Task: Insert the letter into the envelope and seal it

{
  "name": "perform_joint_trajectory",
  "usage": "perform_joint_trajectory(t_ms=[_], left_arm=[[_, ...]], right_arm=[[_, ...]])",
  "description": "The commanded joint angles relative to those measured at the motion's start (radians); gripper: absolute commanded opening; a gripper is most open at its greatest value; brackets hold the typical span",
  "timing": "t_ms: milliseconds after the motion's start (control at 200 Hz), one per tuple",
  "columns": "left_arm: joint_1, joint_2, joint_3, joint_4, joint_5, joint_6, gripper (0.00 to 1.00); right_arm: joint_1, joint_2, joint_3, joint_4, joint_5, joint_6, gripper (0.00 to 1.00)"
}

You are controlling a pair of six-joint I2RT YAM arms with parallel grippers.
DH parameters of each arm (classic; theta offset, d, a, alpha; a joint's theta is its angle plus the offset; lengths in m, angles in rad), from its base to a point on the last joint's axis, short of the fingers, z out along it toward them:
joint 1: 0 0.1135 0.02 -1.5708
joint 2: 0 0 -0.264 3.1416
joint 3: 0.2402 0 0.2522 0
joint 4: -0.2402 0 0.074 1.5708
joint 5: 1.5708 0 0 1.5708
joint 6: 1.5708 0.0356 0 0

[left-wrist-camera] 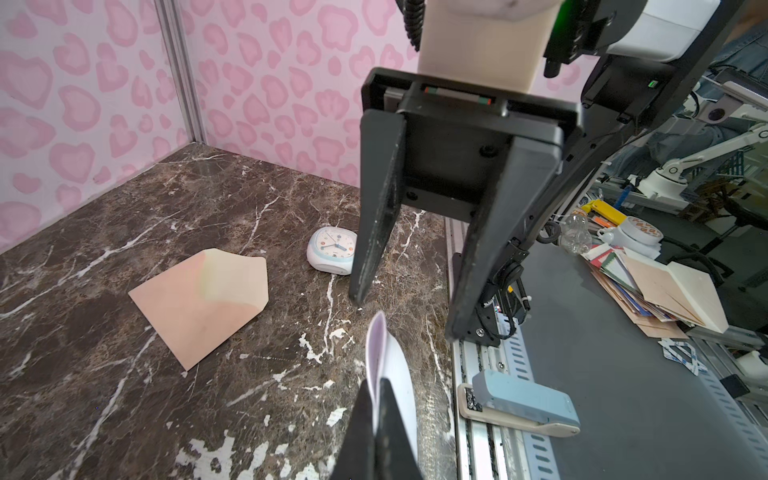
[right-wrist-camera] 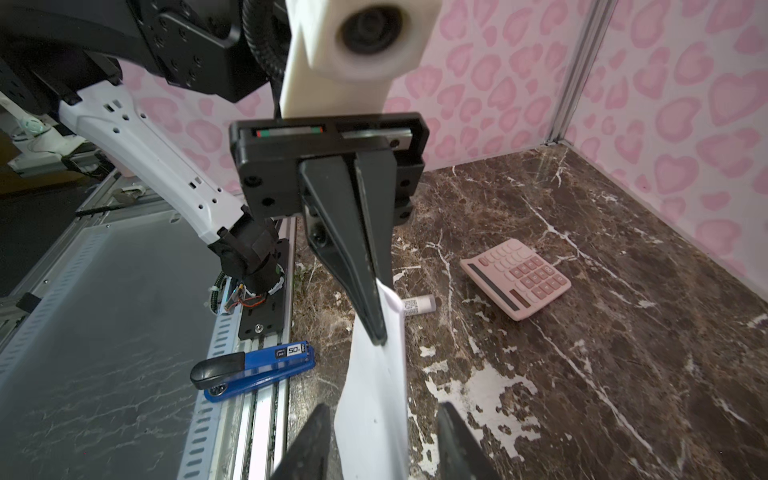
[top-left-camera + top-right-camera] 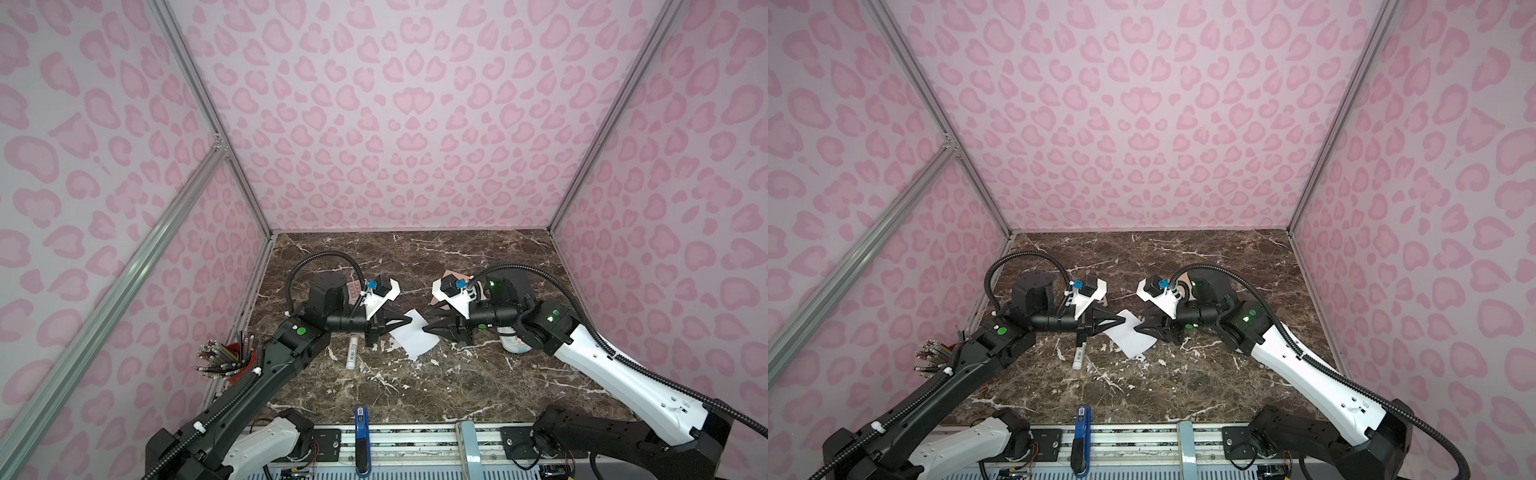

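The envelope (image 1: 199, 303) lies behind the letter (image 3: 415, 338), slightly right.

Pink heart-print walls (image 3: 395, 124) close in the dark brown marble surface (image 3: 415, 386) at nine, twelve and three o'clock. Aluminium posts (image 3: 218, 139) stand at the far corners. A slotted metal rail (image 3: 415, 436) runs along six o'clock. The light is even.

Both top views: high, looking down on table (image 3: 457, 386); wrist views close, facing each other, share letter (image 1: 392, 365).
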Motion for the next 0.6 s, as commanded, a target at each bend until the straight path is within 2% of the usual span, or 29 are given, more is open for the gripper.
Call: perform_joint_trajectory(t_ms=[0, 595], left_arm=[[-0.006, -0.004, -0.004, 0.036, -0.001, -0.006, 0.04], [-0.019, -0.019, -0.024, 0.078, -0.018, -0.014, 0.04]], right_arm=[[-0.004, 0.023, 0.014, 0.089, -0.059, 0.041, 0.42], [-0.023, 0.079, 0.016, 0.167, -0.137, 0.108, 0.28]])
